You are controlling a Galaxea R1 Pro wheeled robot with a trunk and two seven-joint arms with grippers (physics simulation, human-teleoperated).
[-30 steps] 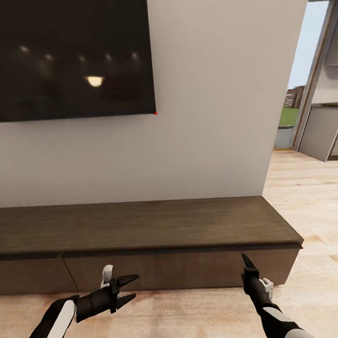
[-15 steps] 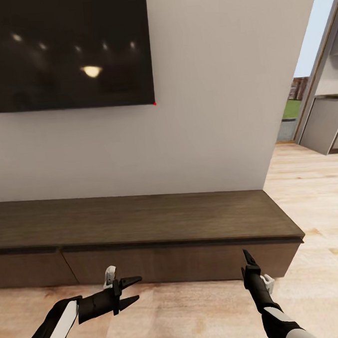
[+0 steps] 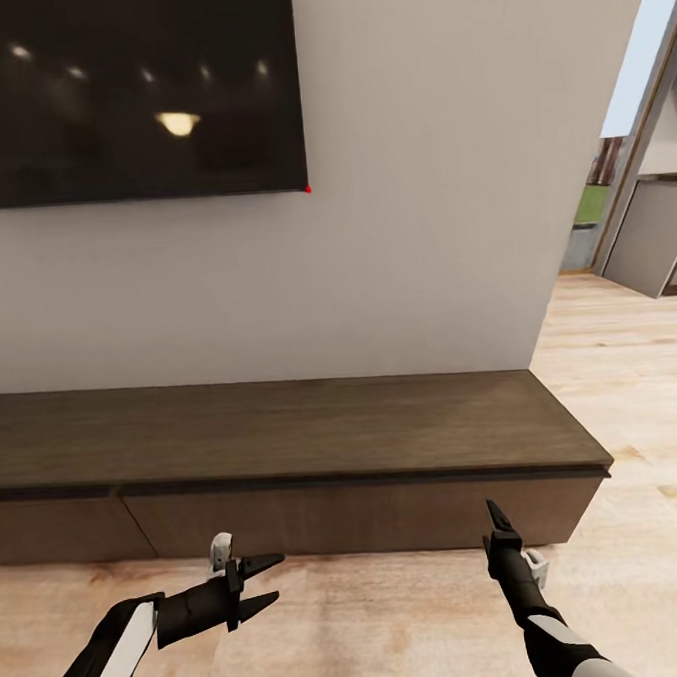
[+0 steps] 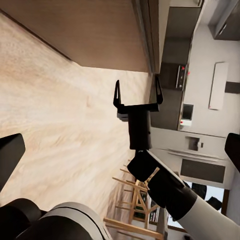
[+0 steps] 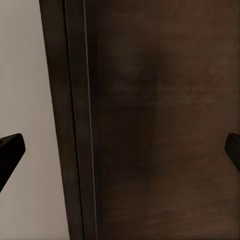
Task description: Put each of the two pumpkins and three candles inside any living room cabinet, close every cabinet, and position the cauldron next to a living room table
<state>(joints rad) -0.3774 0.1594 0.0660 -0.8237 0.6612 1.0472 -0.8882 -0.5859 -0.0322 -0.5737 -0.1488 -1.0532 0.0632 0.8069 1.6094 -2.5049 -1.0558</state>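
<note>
- Straight ahead at twelve o'clock in the head view, the cabinet [image 3: 284,437] is seen against the wall, its two drawer fronts flush and closed, its top bare; a dark screen [image 3: 128,91] hangs above it.
- The left gripper [image 3: 261,585] is held low at about seven o'clock over the wood floor [image 3: 396,625], jaws spread wide and holding nothing.
- The right gripper [image 3: 498,519] is raised at about five o'clock, just in front of the right drawer front; its jaws are seen well apart in the left wrist view [image 4: 137,95], and nothing is held.
- No pumpkins or candles are in sight, so opening a drawer is judged to be the step in hand.
- Since the fronts carry no handles, a fingertip is best hooked into the dark gap under the top edge, then drawn straight back, level, without twisting.
- No brand, label or legible writing can be made out.
</note>
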